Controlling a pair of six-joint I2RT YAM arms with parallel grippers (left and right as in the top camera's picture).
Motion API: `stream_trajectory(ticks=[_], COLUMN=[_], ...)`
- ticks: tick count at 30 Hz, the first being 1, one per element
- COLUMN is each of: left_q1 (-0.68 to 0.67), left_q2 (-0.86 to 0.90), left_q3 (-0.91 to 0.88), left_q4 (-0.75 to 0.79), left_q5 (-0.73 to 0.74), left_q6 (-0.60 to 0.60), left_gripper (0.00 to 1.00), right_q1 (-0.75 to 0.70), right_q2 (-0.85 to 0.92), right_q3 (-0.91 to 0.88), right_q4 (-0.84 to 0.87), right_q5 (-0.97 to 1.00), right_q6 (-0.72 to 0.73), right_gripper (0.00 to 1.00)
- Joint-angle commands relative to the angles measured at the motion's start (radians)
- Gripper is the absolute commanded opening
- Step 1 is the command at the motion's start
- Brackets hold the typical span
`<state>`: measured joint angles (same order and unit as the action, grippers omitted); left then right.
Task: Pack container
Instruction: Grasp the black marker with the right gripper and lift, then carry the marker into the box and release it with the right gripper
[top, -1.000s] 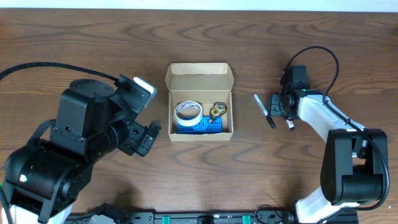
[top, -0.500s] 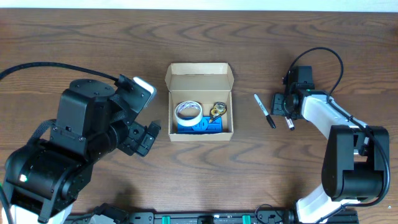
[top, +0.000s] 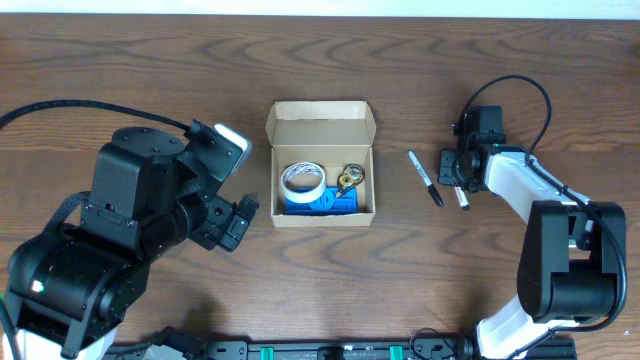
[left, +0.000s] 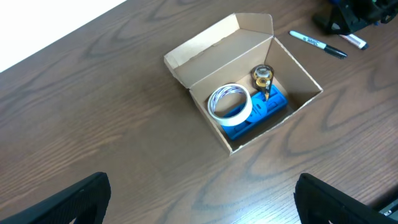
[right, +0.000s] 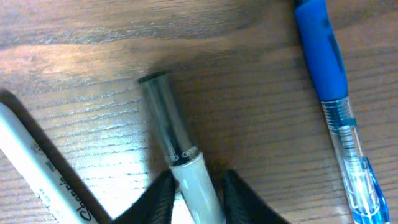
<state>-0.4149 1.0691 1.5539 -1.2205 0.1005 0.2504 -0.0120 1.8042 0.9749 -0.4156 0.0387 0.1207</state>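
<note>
The tan cardboard container (top: 285, 132) stands open at the table's middle with its flap lid up at the back; it also shows in the left wrist view (left: 186, 57). Inside lie a white tape roll (top: 301, 180), a blue block (top: 330, 203) and a small gold and black item (top: 350, 178). My right gripper (right: 200, 198) is down on the table to the container's right, its fingers closed around a white marker with a black cap (right: 177, 146). My left gripper (left: 199, 199) is open and empty, left of the container.
A black and white Sharpie marker (top: 425, 178) lies between the container and my right gripper; it also shows in the right wrist view (right: 37, 168). A blue pen (right: 329, 93) lies just right of the gripped marker.
My right gripper has shifted slightly right and settled over the white marker, which has turned a little. The left arm and container have not moved.
</note>
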Motion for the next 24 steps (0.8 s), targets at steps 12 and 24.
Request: stream_trajectory(ticks=[12,24], left_q1=[0.003,0.003], left_q2=[0.0,0.0], left_q3=[0.013,0.013], left_q4=[0.0,0.0], left_q5=[-0.007,-0.007], left_q6=[-0.01,-0.01], left_gripper=[0.95,0.95], right_q1=[-0.008,0.026], right_q2=[-0.016,-0.192], right_q3=[0.071,0.349], right_q4=[-0.09,-0.299], right_q5=[0.005,-0.047], right_q6=[-0.003,-0.085], right_gripper=[0.01,0.01])
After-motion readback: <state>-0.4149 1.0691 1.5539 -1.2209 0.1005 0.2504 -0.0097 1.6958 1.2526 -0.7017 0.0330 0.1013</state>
